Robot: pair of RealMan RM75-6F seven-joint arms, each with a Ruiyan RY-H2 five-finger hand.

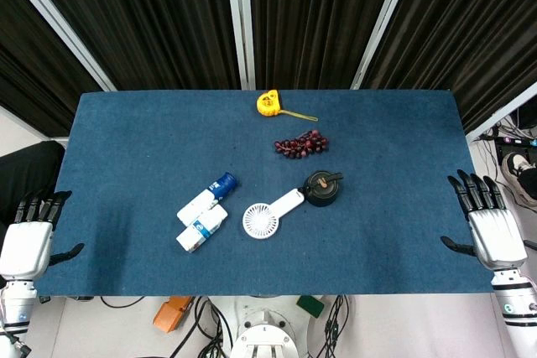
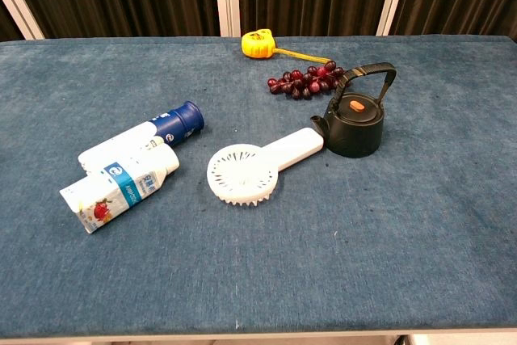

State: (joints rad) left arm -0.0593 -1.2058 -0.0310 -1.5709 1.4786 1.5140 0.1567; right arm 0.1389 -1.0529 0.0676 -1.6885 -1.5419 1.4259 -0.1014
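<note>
At worktop (image 1: 126, 123) edges, nine and three o'clock: left hand (image 1: 27, 245) and right hand (image 1: 493, 232) idle, fingers apart, empty; nothing grasped yet, reach toward centre fan (image 1: 268, 214) likely needed.

Dark pleated curtains (image 1: 151, 14) behind

Left hand (image 1: 27, 245) at left table edge, fingers apart, holds nothing. Nearest things: two bottles. White bottle with blue cap (image 1: 206, 199) lies on side, cap pointing up-right. White milk bottle with blue label (image 1: 201, 229) lies on side just beside it, touching or almost.

Right hand (image 1: 492, 234) at right table edge, fingers apart, holds nothing. Nearest thing: small black kettle (image 1: 322, 188), standing upright, orange knob on lid, handle up, well apart from hand.
</note>
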